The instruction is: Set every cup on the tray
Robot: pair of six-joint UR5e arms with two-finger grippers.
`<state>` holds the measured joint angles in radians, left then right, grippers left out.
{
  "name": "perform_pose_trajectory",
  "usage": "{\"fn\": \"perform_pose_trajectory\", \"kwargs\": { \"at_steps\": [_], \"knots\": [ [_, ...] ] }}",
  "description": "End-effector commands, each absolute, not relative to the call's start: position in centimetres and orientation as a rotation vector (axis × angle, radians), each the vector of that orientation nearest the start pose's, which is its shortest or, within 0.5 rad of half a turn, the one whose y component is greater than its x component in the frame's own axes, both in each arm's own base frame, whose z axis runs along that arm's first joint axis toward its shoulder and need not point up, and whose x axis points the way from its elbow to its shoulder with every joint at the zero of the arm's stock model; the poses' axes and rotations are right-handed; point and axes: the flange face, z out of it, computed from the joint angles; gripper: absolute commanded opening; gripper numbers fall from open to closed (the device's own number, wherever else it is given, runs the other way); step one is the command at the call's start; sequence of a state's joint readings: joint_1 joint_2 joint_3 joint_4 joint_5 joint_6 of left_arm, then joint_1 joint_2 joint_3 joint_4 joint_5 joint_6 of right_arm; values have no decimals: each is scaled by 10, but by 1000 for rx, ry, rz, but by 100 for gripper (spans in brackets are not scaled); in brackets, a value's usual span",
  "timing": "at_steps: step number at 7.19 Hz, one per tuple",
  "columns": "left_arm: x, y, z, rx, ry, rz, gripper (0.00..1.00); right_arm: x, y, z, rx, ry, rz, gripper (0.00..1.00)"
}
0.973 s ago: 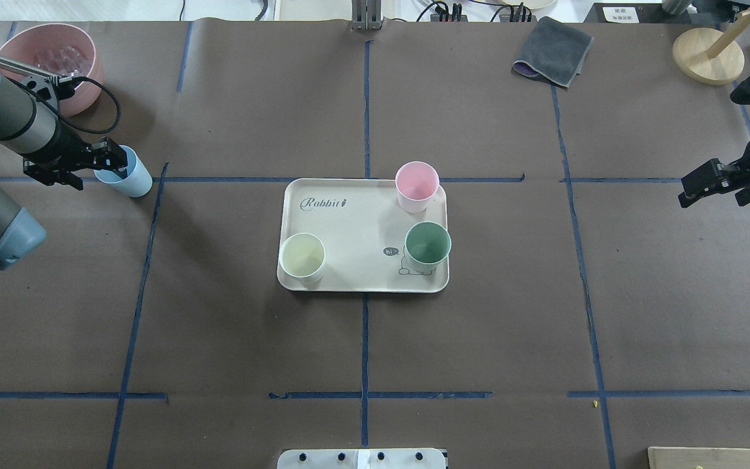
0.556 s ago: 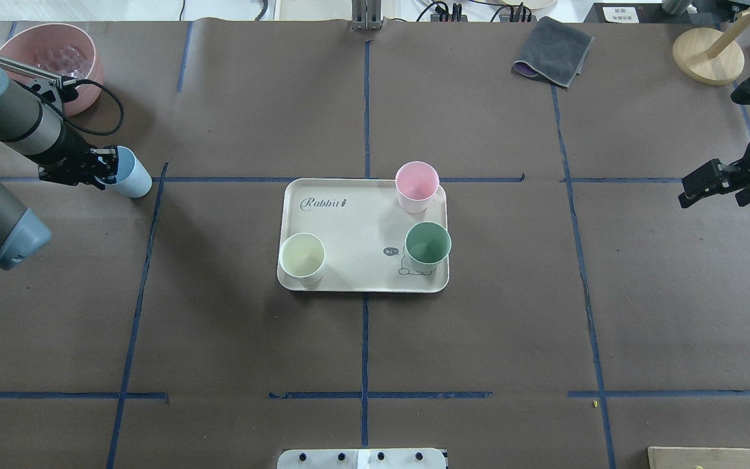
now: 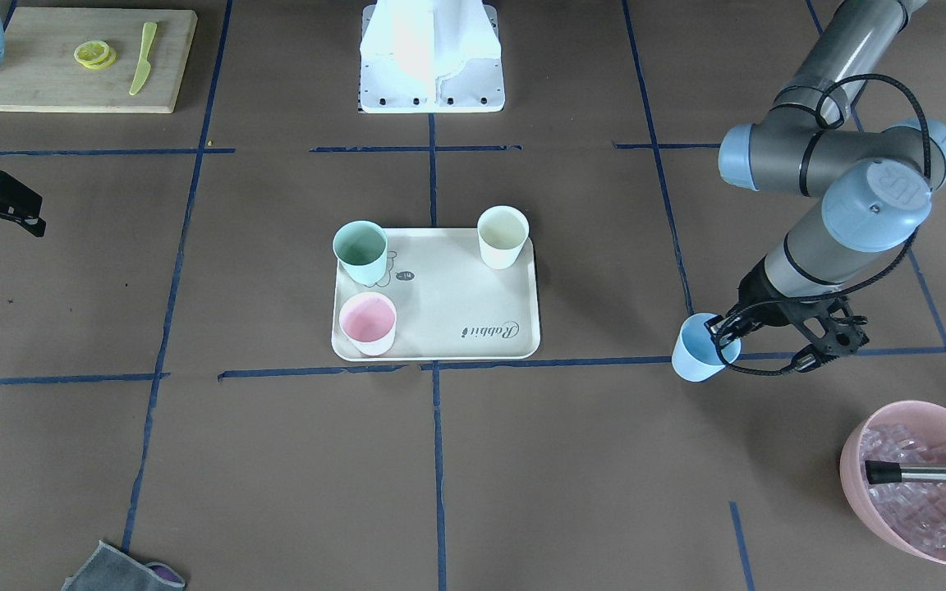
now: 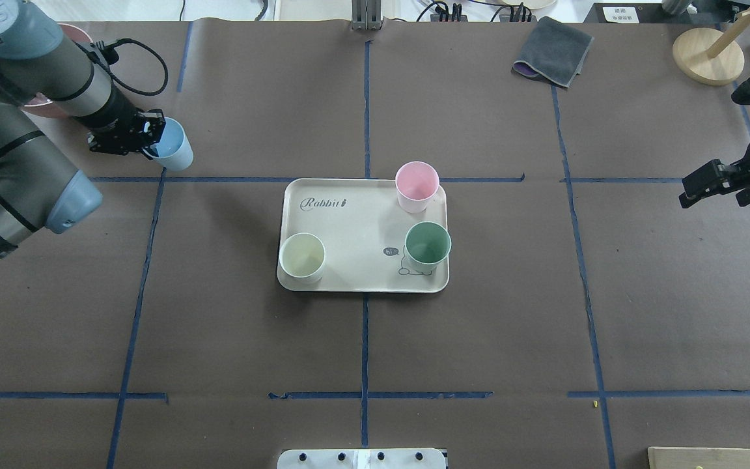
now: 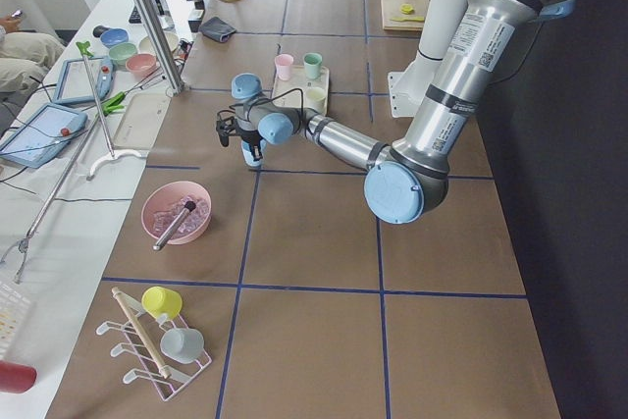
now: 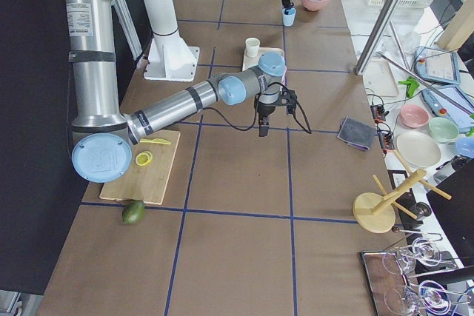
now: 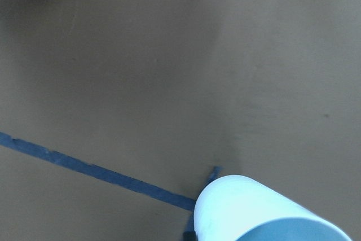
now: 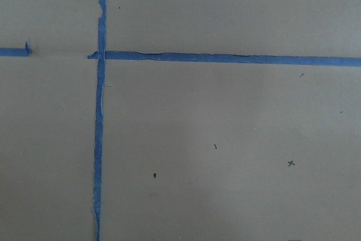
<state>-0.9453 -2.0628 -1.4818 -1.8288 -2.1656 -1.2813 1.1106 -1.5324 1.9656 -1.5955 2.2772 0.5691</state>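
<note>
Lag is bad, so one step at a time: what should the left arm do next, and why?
Probably carry the light blue cup toward the tray's bare Rabbit-script corner: the left gripper holds it by the rim, and it is still off the tray.

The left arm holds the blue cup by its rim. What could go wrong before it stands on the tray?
1. The left gripper pinches the blue cup only at its rim; it may slip or land askew and tip.
2. The tray carries the yellow cup, pink cup and green cup; a low or wide approach could catch the tray's rim or knock the yellow cup.
</note>
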Motion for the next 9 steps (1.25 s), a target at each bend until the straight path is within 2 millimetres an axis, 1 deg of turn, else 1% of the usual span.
{"fn": "perform_pose_trajectory", "kwargs": {
  "at_steps": [1,2,3,4,5,6,7,9],
  "knots": [
    [414,-582,313,-198,907,-520,0,-158,-473,452,-1,-798,-41,100],
    [460,-559,276,-245,930,-528,0,-158,-473,452,-1,-798,-41,100],
    [479,-550,252,-251,944,-560,0,-158,-473,452,-2,-799,-42,100],
    [513,-527,235,-247,943,-559,0,-158,-473,452,-2,-800,-42,100],
    [531,-513,237,-217,928,-556,5,-158,-473,453,-4,-800,-40,100],
    [535,-510,240,-213,922,-555,21,-159,-473,453,-4,-799,-43,100],
    [534,-511,243,-215,915,-558,29,-159,-473,452,-3,-799,-42,100],
    [525,-521,248,-203,910,-569,29,-158,-473,452,-2,-799,-42,100]
  ]
}}
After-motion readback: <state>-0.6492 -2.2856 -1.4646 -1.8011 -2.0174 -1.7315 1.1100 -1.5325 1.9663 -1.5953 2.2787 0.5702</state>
